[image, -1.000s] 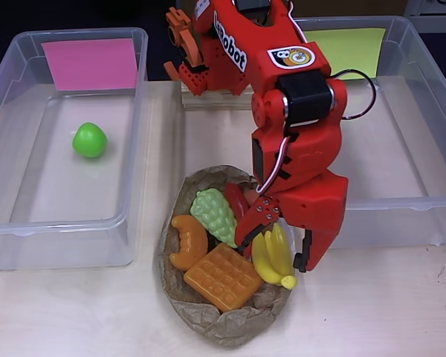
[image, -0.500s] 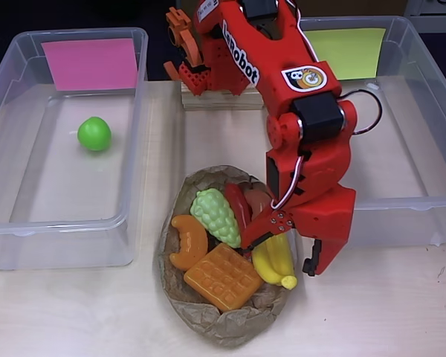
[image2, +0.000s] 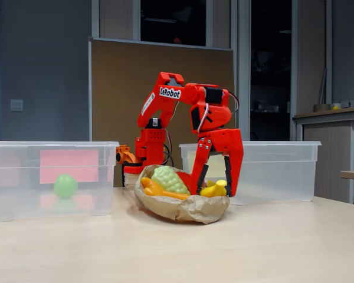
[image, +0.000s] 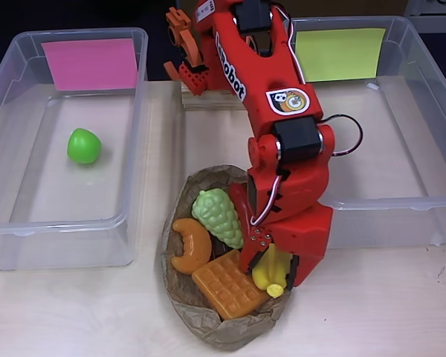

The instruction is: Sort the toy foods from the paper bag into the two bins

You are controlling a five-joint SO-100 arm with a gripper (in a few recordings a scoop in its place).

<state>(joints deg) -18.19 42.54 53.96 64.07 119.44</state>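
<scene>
While the red arm (image: 282, 149) bends forward and down over the paper bag (image: 208, 327), its gripper (image: 271, 269) points into the bag with one finger on each side of the yellow bananas (image: 270, 274); whether they actually press the fruit I cannot tell. Beside the bananas the bag holds pale green grapes (image: 218, 216), a croissant (image: 189, 244), an orange waffle (image: 229, 285) and a red chili (image: 240, 204). A green apple (image: 83, 145) lies alone in the pink-noted bin (image: 7, 74), and the yellow-green-noted bin (image: 401, 201) sits at the right in the overhead view.
</scene>
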